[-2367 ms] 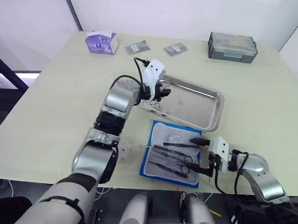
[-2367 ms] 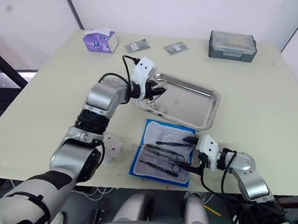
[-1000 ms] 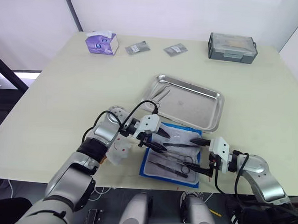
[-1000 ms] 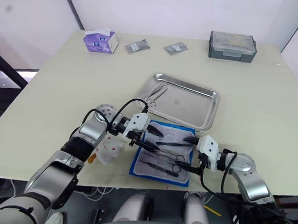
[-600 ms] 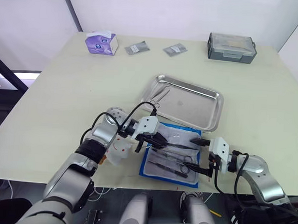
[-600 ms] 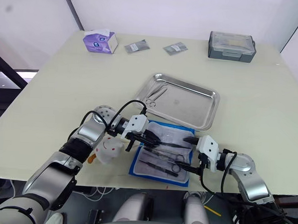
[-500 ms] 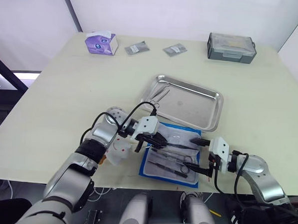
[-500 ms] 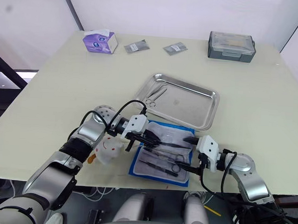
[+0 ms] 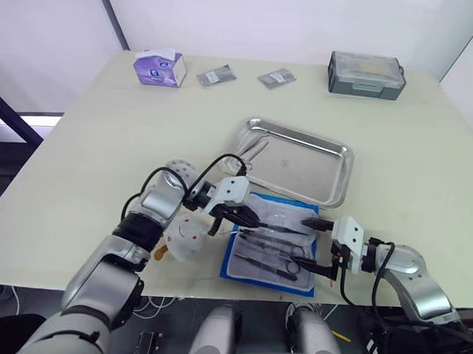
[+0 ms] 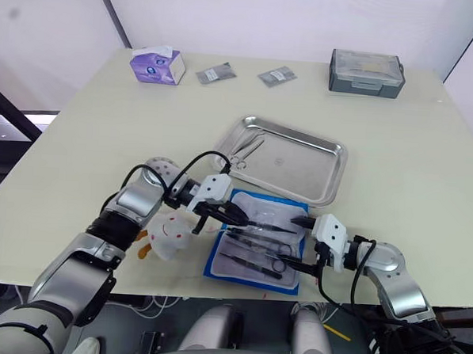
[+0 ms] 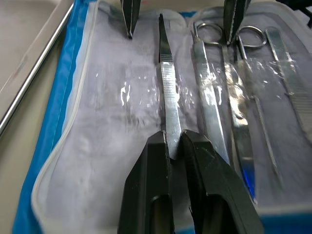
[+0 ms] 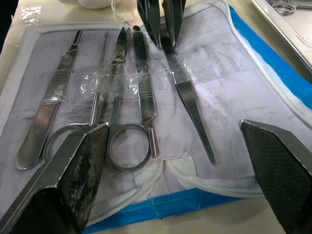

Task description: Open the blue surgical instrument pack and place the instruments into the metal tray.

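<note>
The surgical instrument pack (image 9: 271, 243) is bright blue outside with a pale grey-white lining. The instruments (image 12: 124, 92) on it are silvery steel, some dark. The metal tray (image 9: 331, 190) is shiny silver. The counter (image 9: 104, 130) is pale cream. A tissue box (image 9: 160, 67) is purple and white; a lidded box (image 9: 367, 75) is grey. Both pincers' fingers (image 11: 156, 195) are black.

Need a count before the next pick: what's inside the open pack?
The pack lies open on its pale lining, holding five instruments under a clear strap, ring-handled scissors among them. The left gripper is shut on one. Its far end is in plain view.
</note>
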